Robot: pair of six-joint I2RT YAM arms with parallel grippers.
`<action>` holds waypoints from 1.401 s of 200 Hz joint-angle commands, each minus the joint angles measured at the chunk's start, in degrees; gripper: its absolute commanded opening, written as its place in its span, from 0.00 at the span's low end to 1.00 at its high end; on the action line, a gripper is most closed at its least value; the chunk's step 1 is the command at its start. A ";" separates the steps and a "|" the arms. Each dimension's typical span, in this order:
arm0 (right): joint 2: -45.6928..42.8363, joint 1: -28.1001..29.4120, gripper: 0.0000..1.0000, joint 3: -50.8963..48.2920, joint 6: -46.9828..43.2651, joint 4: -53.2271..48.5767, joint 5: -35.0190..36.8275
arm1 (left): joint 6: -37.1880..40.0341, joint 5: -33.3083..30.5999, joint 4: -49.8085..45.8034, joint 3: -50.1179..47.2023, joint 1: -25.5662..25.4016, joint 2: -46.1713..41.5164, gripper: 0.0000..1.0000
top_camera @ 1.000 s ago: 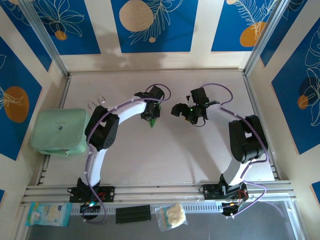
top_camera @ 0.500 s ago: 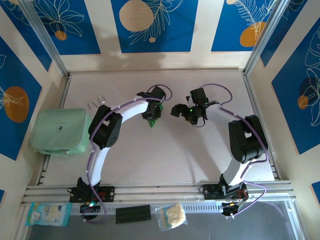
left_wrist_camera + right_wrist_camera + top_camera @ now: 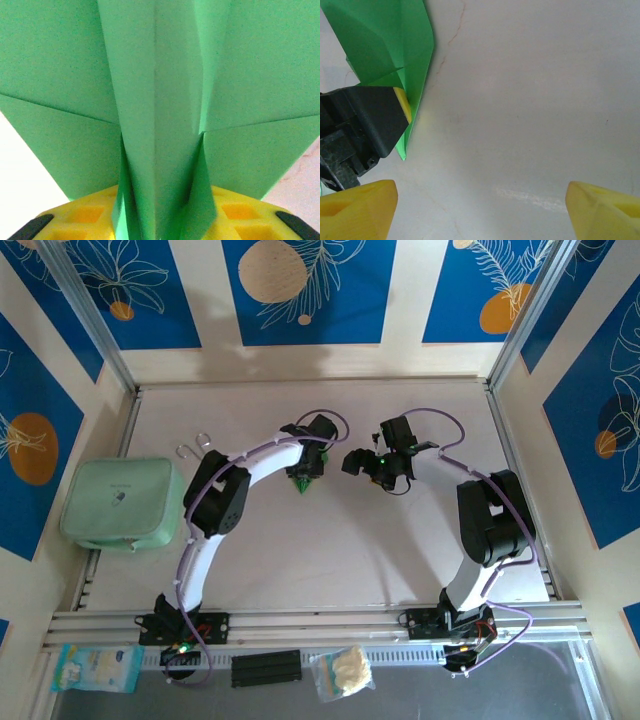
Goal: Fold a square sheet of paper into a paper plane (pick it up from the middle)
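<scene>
**Left gripper at the paper plane's centre ridge, mid-table**

The left gripper's (image 3: 162, 222) yellow fingers (image 3: 85, 215) flank the paper plane's (image 3: 160, 100) folded ridge. I cannot tell whether they pinch it or sit slack. The right gripper (image 3: 480, 210) hangs near, jaws wide and empty, over the table (image 3: 530, 100). A slack pinch could let the plane slip or tip and its wings spring apart.

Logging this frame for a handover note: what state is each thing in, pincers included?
paper plane: folded, ridge inside the left pincer.
left pincer: around the plane's ridge; grip unclear.
right pincer: open, empty, above the table.
pouch: lying flat at the table's left edge.
</scene>
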 commanded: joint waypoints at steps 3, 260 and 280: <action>-1.03 0.32 0.88 0.60 0.00 -1.34 -0.80 | -2.21 -2.16 -3.97 -0.48 -0.05 4.33 0.40; -7.26 -1.56 0.90 4.54 -3.85 -5.85 7.45 | -5.27 -5.05 -1.96 -2.81 0.49 -17.82 0.58; -11.57 -1.80 0.96 5.34 -8.27 -6.74 14.16 | -4.26 -9.15 2.27 -10.01 1.59 -25.72 0.66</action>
